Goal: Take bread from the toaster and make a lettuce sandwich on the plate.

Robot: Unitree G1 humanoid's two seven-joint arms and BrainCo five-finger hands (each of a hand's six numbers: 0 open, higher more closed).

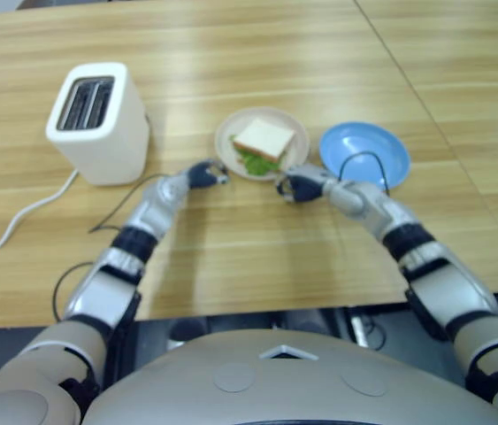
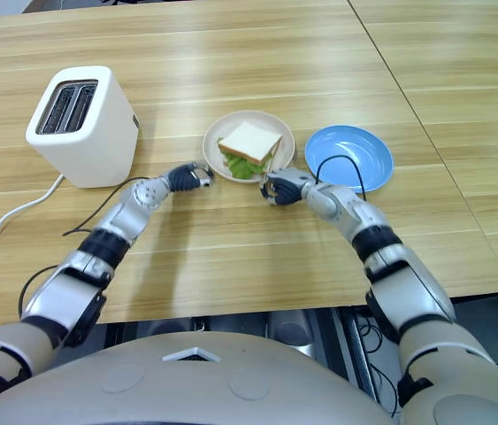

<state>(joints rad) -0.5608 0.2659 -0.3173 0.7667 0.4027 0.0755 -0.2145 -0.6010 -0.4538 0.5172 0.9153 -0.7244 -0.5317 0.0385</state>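
Sandwich on plate; L hand & R hand, both curled w/ nothing held, just beside its near rim; toaster well apart.

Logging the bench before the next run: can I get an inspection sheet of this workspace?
Surface: wooden table, with a seam on the right.
Job's things: white toaster back left; sandwich of bread over lettuce on the beige plate.
Clutter: empty blue dish right of the plate.
Hands: left hand by the beige plate's left rim; right hand by its near right rim.
Cables: white toaster cord trailing left; black cable looping over the blue dish.
Surroundings: grey floor and a metal frame below the table's near edge.
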